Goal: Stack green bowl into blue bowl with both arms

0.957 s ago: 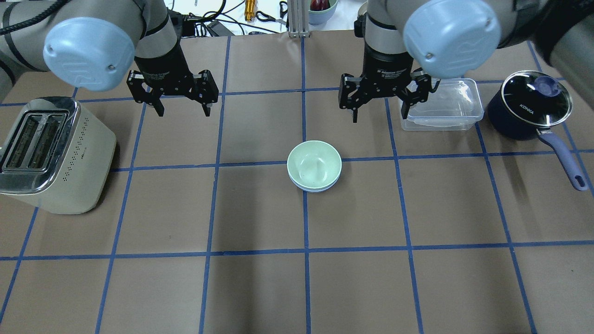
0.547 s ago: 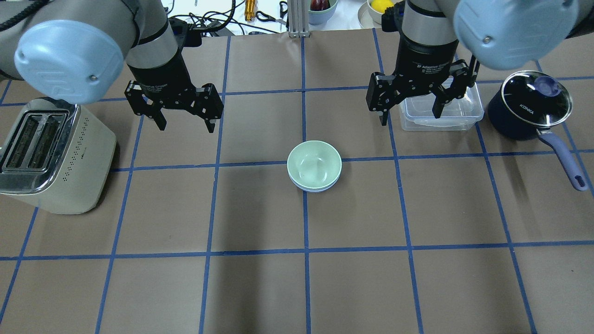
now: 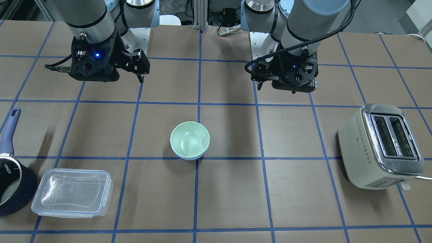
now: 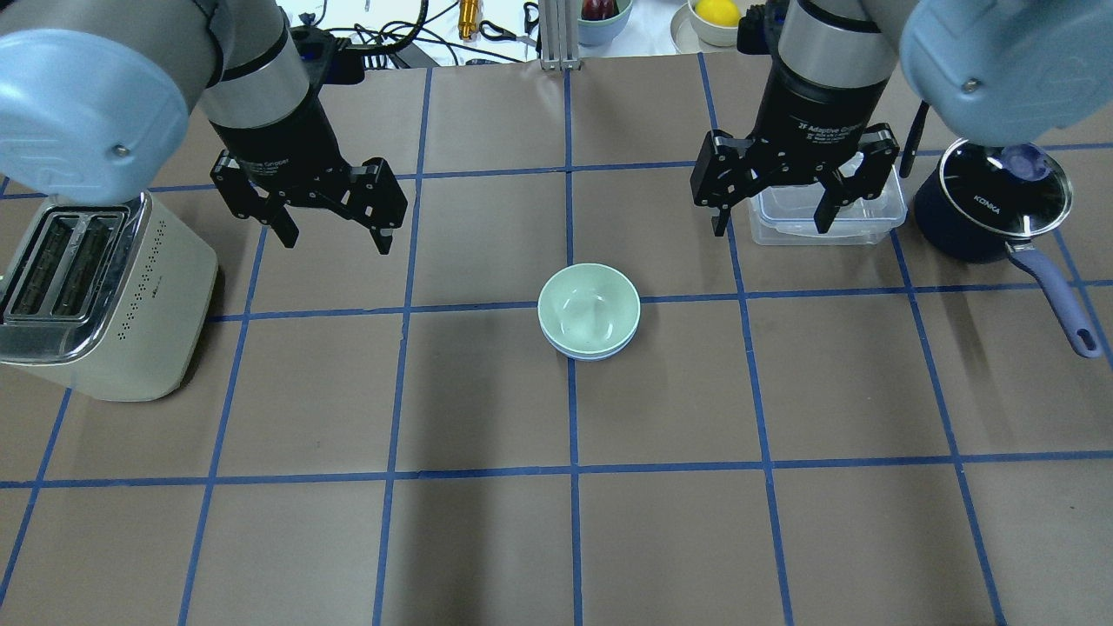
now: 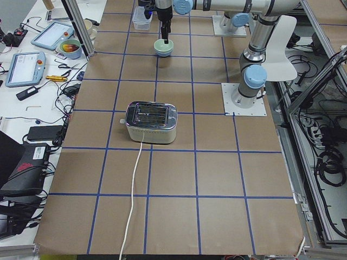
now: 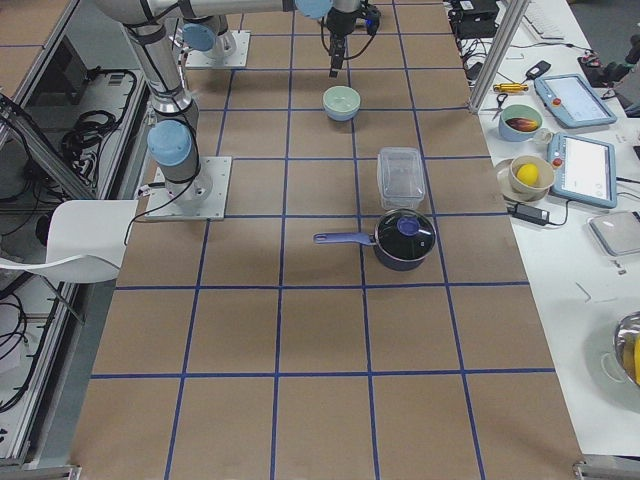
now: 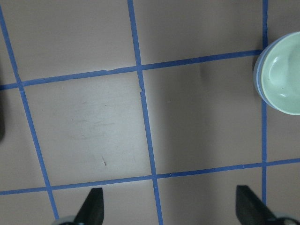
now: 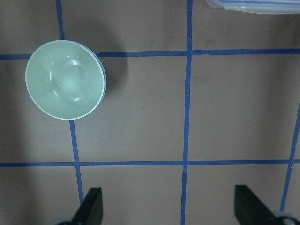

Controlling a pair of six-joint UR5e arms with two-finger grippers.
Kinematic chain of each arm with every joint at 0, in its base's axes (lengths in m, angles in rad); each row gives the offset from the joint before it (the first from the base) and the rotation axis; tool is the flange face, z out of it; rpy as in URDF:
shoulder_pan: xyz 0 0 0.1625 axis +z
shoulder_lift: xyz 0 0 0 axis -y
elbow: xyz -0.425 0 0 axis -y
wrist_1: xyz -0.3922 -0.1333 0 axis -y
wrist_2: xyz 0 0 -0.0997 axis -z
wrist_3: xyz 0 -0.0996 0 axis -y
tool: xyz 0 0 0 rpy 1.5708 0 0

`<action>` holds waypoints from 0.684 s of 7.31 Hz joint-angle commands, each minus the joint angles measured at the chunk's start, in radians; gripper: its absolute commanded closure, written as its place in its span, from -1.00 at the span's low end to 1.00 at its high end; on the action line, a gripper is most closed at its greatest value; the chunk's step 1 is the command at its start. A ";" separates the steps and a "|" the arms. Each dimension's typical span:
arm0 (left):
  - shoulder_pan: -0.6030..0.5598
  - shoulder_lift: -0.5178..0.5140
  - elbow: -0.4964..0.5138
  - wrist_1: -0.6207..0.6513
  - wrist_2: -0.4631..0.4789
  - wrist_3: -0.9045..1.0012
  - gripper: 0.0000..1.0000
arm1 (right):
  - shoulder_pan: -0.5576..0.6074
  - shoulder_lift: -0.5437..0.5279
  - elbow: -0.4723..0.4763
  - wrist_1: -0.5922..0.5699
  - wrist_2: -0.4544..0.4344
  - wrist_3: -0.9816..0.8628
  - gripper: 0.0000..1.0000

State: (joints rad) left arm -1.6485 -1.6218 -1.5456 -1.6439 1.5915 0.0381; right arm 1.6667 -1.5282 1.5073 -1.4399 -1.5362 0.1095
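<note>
The pale mint-green bowl (image 4: 589,309) sits nested inside the pale blue bowl (image 4: 593,356), of which only a thin rim shows under it, at the table's middle. Both also show in the front view, the green bowl (image 3: 189,139) and the blue rim (image 3: 189,157). My left gripper (image 4: 337,242) hangs open and empty above the table, behind and left of the bowls. My right gripper (image 4: 770,229) hangs open and empty behind and right of them. The right wrist view shows the green bowl (image 8: 64,78) at upper left; the left wrist view shows it (image 7: 283,77) at the right edge.
A cream toaster (image 4: 96,287) stands at the left edge. A clear plastic lidded container (image 4: 874,211) lies behind and right of the bowls, with a dark blue pot with a glass lid (image 4: 991,204) to its right, handle pointing toward the camera.
My right gripper has moved right. My left gripper has shifted a little nearer. Both stay open. The bowls have not moved.
</note>
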 commanded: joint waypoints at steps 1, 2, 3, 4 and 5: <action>0.003 0.006 0.001 -0.001 -0.001 0.002 -1.00 | -0.001 -0.041 0.005 -0.002 0.011 0.015 -1.00; 0.000 0.006 0.001 0.001 0.001 0.002 -1.00 | -0.001 -0.043 0.010 -0.011 0.011 0.015 -1.00; -0.004 0.008 -0.001 0.001 0.001 0.000 -1.00 | -0.001 -0.037 0.013 -0.016 0.008 0.010 -1.00; -0.005 0.008 -0.001 0.001 0.004 0.000 -1.00 | -0.008 -0.033 0.031 -0.037 0.001 0.009 -1.00; -0.005 0.008 -0.001 0.001 0.007 0.000 -1.00 | -0.010 -0.036 0.060 -0.052 -0.005 0.010 -1.00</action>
State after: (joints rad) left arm -1.6525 -1.6141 -1.5460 -1.6430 1.5949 0.0386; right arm 1.6606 -1.5637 1.5378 -1.4718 -1.5337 0.1196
